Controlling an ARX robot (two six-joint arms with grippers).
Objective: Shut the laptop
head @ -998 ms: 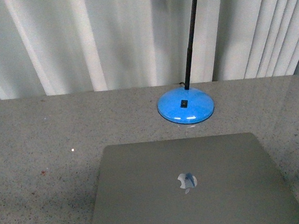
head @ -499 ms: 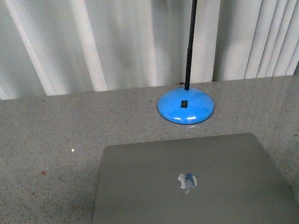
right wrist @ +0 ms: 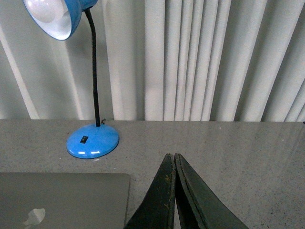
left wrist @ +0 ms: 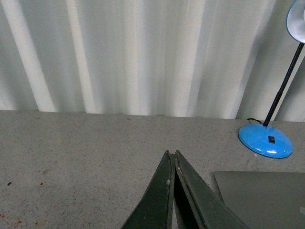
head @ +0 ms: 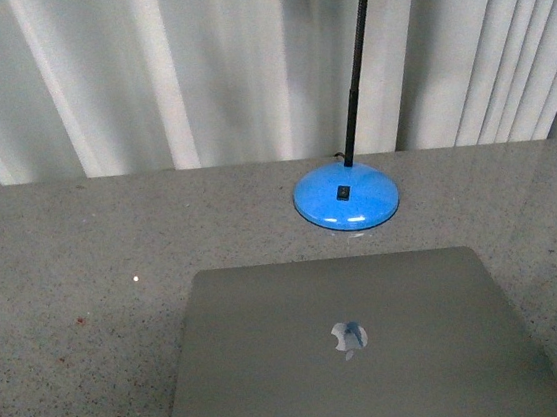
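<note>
Laptop [head: 360, 350] between pinched jaws, untouched

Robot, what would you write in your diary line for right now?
laptop: lid up, logo side toward the front camera | blue lamp: behind it | left gripper: shut, empty | right gripper: shut, empty | neither touches laptop

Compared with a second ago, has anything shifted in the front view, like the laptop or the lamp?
Nothing visibly changed. The laptop lies lid-up with its logo showing, in the same spot, and the blue lamp stands behind it as before. Neither arm shows in the front view.
</note>
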